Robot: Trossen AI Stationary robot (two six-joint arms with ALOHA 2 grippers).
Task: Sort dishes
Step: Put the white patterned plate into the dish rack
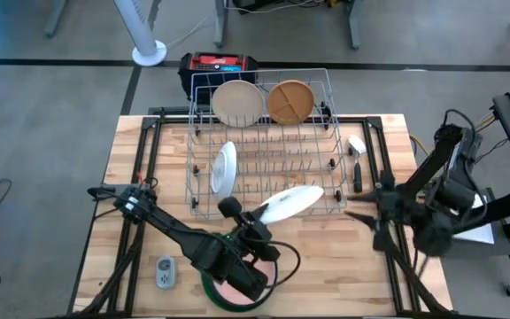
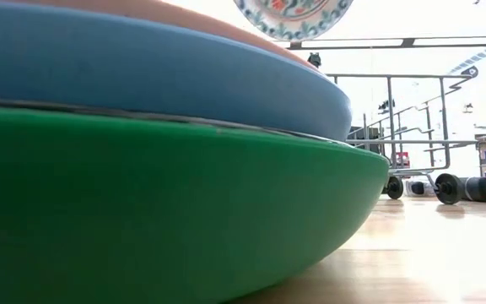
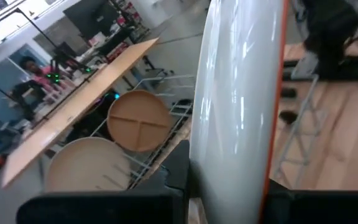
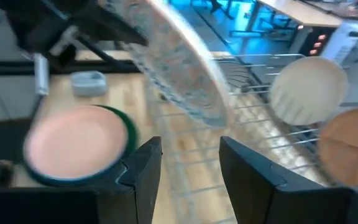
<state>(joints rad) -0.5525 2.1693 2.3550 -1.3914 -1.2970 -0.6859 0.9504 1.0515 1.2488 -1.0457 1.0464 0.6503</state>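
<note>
A white plate [image 1: 290, 202] with a coloured pattern and a red rim [image 3: 241, 93] hangs over the near edge of the silver wire rack [image 1: 264, 142], with my left gripper [image 1: 259, 221] shut on it. In the rack stand a cream plate [image 1: 237, 102], a tan divided plate [image 1: 290, 100] and a white plate [image 1: 224, 168], each on edge between the wires. A stack with a pink plate [image 4: 79, 143] on top, then a blue dish [image 2: 142, 67], then a large green one [image 2: 159, 203], sits at the near edge. My right gripper [image 1: 361, 204] stands open and empty to the right of the rack. My left gripper pinches the plate's rim [image 3: 229, 180] between its two fingers, one on each face. It comes slanting from the table's near left side, roughly level. The plate is lifted clear, tilted on edge, above the rack's near side.
A small grey gadget [image 1: 165, 272] lies at the near left of the table. A dark-handled utensil lies by the rack's right side. A red and black box [image 1: 218, 64] sits beyond the far edge. Bare wood shows left of the rack.
</note>
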